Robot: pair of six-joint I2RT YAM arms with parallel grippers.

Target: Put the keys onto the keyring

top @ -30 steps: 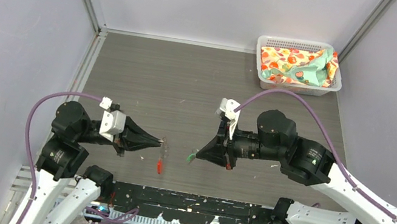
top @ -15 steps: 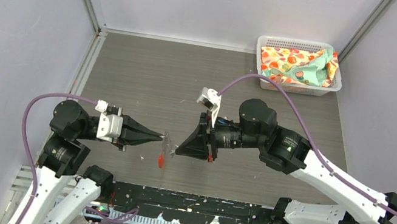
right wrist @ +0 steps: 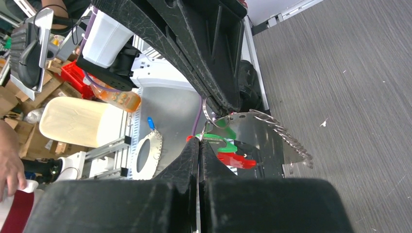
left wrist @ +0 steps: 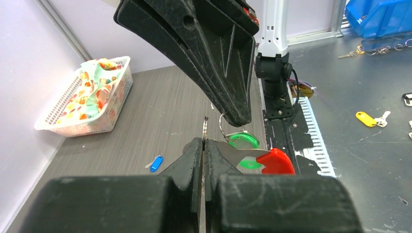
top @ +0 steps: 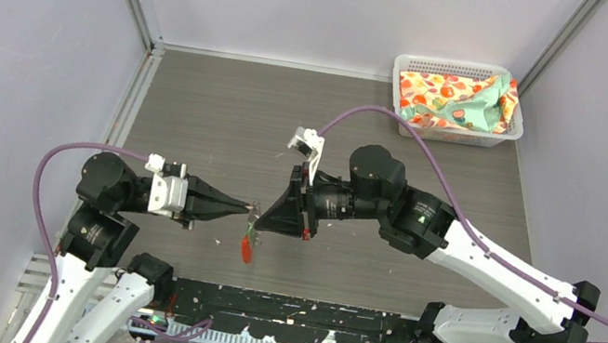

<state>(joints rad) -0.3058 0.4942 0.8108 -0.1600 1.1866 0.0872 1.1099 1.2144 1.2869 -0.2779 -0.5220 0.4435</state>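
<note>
Silvery red-tagged wire keyring [left wrist: 273, 162] hangs clamped in the left tool [left wrist: 204, 143]; the right tool [top: 259, 220], gripping the green-headed key [left wrist: 244, 141], has just arrived, so threading looks next.

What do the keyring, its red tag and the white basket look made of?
The keyring looks like thin metal wire, probably steel: silvery and glinting. The red tag is likely smooth plastic, evenly coloured with a slight sheen. The white basket is apparently rigid plastic, its walls a moulded mesh.
</note>
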